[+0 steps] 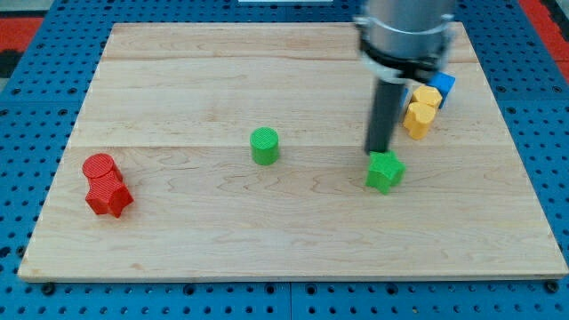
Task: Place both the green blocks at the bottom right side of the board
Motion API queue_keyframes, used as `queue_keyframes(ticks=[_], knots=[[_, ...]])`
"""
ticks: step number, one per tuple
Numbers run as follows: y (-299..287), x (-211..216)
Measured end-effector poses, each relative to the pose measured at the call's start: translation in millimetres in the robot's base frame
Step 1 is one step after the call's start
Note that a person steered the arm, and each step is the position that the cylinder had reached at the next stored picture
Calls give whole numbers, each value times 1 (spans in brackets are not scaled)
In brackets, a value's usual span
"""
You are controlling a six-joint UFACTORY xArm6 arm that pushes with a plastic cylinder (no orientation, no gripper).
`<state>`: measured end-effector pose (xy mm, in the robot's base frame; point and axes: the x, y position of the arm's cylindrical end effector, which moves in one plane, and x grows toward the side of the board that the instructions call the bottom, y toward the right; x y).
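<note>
Green star block [385,172]: being touched at its top edge by my tip [379,153], rod upright; green cylinder [264,146] lying apart on table [293,240].

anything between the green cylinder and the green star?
Nothing: bare board between the green cylinder and green star in the camera view. My tip sits just above the star.

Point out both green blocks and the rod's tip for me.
green cylinder [264,146]: camera view, on its side face near the top.
green star block [385,172]: camera view, on its top face.
my tip [380,152]: camera view, rod's very end, just above the star block.
</note>
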<state>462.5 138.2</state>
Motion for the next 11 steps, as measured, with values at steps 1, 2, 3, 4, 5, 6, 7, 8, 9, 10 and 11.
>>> queue_keyframes(ticks=[1,2,3,4,5,6,7,8,9,10,11], knots=[[-14,29],[-31,29],[-50,40],[-75,68],[-27,74],[-71,76],[-105,89],[-208,72],[-252,14],[-216,-31],[-171,-36]])
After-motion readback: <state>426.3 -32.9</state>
